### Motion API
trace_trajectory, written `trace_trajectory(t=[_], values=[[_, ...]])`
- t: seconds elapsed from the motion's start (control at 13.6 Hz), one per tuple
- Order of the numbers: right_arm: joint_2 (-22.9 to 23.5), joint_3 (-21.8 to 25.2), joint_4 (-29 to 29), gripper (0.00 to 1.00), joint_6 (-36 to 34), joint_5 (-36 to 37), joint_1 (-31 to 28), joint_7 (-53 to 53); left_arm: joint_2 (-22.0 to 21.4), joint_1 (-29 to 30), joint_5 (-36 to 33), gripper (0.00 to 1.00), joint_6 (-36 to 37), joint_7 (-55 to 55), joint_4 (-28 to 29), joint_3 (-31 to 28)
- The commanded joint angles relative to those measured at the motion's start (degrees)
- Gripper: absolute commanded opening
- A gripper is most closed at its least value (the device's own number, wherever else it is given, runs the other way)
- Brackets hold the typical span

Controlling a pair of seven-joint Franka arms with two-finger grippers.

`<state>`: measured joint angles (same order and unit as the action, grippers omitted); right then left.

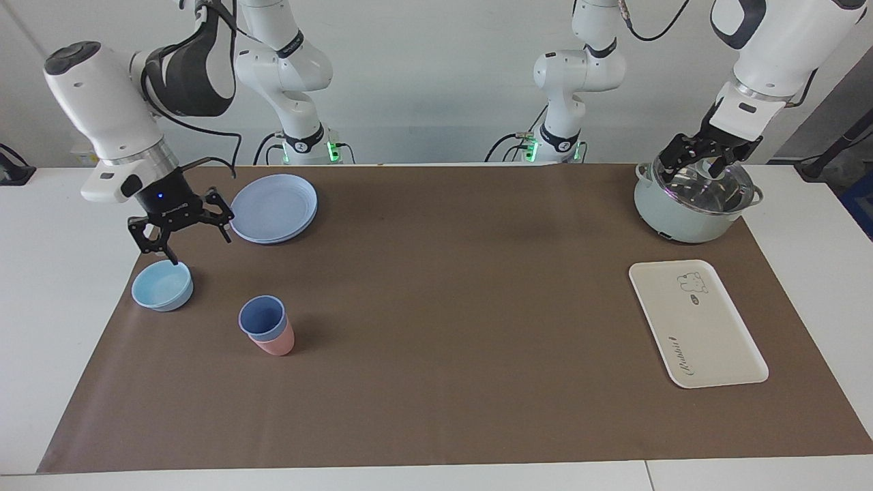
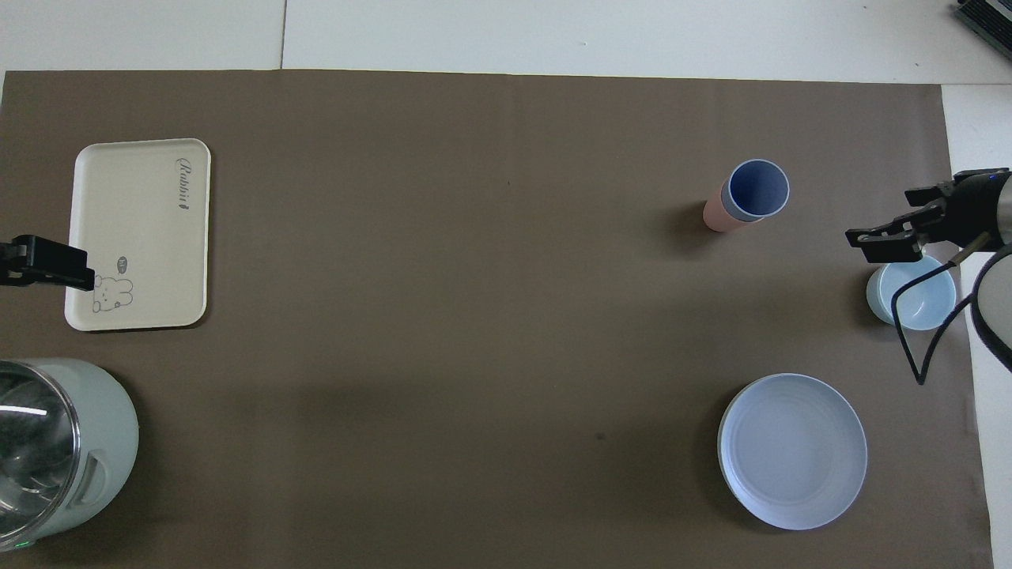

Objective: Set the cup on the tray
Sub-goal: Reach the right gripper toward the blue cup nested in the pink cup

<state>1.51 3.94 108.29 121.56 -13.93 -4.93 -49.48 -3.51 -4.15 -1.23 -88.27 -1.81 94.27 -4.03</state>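
The periwinkle-blue cup (image 1: 261,317) (image 2: 757,188) stands upright, nested inside a pink cup (image 1: 278,344) (image 2: 715,215), toward the right arm's end of the table. At the left arm's end lies the cream tray (image 1: 696,327) (image 2: 138,229), with nothing on it. My right gripper (image 1: 196,247) (image 2: 893,229) hangs open and holds nothing, over the brown mat at the light-blue bowl's cup-side rim. It is clear of the cup. My left gripper (image 1: 708,167) (image 2: 47,265) waits open high above the tray.
A light-blue bowl (image 1: 162,285) (image 2: 913,296) sits beside the cups, lower than the right gripper. A round blue plate (image 1: 273,206) (image 2: 792,450) lies nearer the robots. A pale green pot (image 1: 682,204) (image 2: 71,442) with a glass lid stands nearer the robots than the tray.
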Motion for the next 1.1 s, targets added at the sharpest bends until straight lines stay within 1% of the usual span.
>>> trace_trajectory(t=[0.0, 0.15, 0.37, 0.44, 0.51, 0.81, 0.88, 1.03], values=[[3.4, -0.42, 1.22, 1.0, 4.29, -10.28, -3.59, -16.55, -1.41, 0.19, -1.05, 1.0, 0.12, -0.47, 1.35, 0.26], [6.82, -0.42, 1.22, 1.0, 7.8, -18.8, -4.47, -28.5, -1.41, 0.19, -1.05, 1.0, 0.12, -0.47, 1.44, 0.26], [11.83, -0.42, 1.13, 1.0, 8.08, -33.92, -5.44, -42.14, -1.41, 0.19, -1.05, 1.0, 0.12, -0.47, 1.44, 0.26], [12.55, -0.42, 1.22, 1.0, 8.0, -37.36, -5.36, -44.45, -1.41, 0.19, -1.05, 1.0, 0.12, -0.47, 1.35, 0.26], [13.16, -0.42, 1.22, 1.0, 7.47, -38.96, -5.27, -45.26, -1.41, 0.11, -1.05, 1.0, 0.12, -0.47, 1.44, 0.26], [16.41, -0.51, 2.89, 1.0, 6.07, -48.18, -5.36, -56.83, -1.41, 0.19, -1.05, 1.0, 0.2, -0.47, 1.44, 0.26], [17.64, -0.42, 2.98, 1.0, 5.1, -51.34, -5.62, -60.61, -1.41, 0.19, -1.05, 1.0, 0.12, -0.47, 1.35, 0.26], [19.23, -0.42, 4.38, 1.0, 3.78, -57.84, -5.27, -64.84, -1.41, 0.19, -1.05, 1.0, 0.12, -0.47, 1.44, 0.26]])
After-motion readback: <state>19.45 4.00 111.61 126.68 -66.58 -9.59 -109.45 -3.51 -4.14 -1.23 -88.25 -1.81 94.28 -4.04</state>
